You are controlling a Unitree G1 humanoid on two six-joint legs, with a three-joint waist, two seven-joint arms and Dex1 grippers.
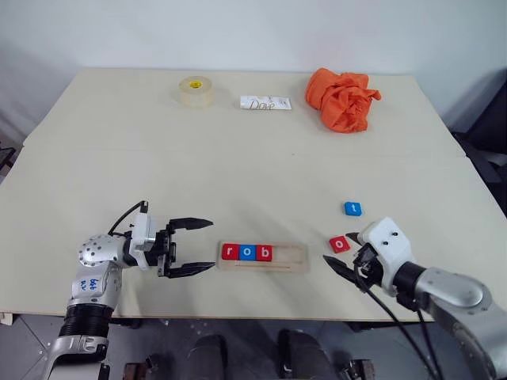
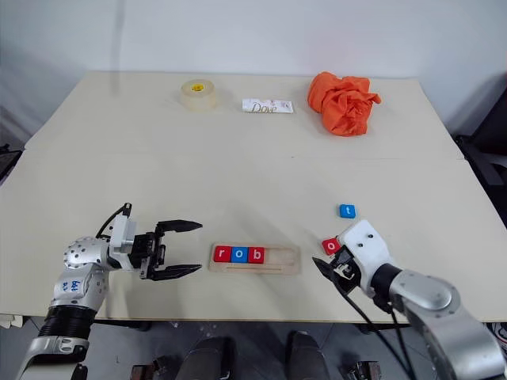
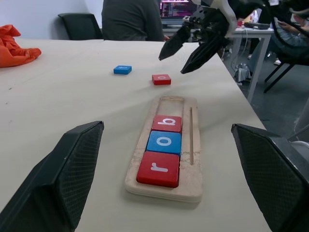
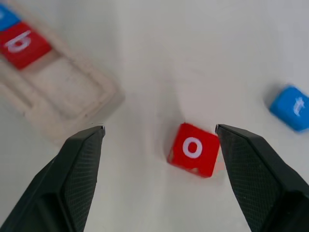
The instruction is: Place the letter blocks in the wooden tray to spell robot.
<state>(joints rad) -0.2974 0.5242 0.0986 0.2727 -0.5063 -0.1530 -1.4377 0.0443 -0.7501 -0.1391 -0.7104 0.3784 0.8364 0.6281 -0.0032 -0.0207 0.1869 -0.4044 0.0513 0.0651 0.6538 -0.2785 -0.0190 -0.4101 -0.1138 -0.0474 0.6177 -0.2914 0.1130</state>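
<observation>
Three blocks in tray: red r (image 1: 230, 252), blue o (image 1: 247, 252) and red b (image 1: 264, 252) sat side by side at the left end of the wooden tray (image 1: 289, 257), reading r-o-b from the robot's left to right.
Tray: it lay flat near the front edge of the table (image 1: 238, 166), between the two grippers; its right part beyond the b was bare wood, with a thin groove running along its near side.
Loose red o (image 1: 339, 243): it rested on the table to the right of the tray, apart from it; in the right wrist view it looked slightly tilted, between the two black fingers and touching neither.
Loose blue t (image 1: 352, 208): it lay on the table farther back and a little right of the red o, apart from it.
Right gripper (image 1: 339, 252): fingers spread wide, holding nothing, angled downward just beside the red o.
Left gripper (image 1: 196, 246): fingers wide apart and empty, held level above the table, pointing right toward the tray's left end, near it but not touching.
Far side of table: a roll of clear tape (image 1: 195, 90), a white Dove packet (image 1: 265, 103) and a crumpled orange cloth (image 1: 342, 98) lay well away from the tray.
</observation>
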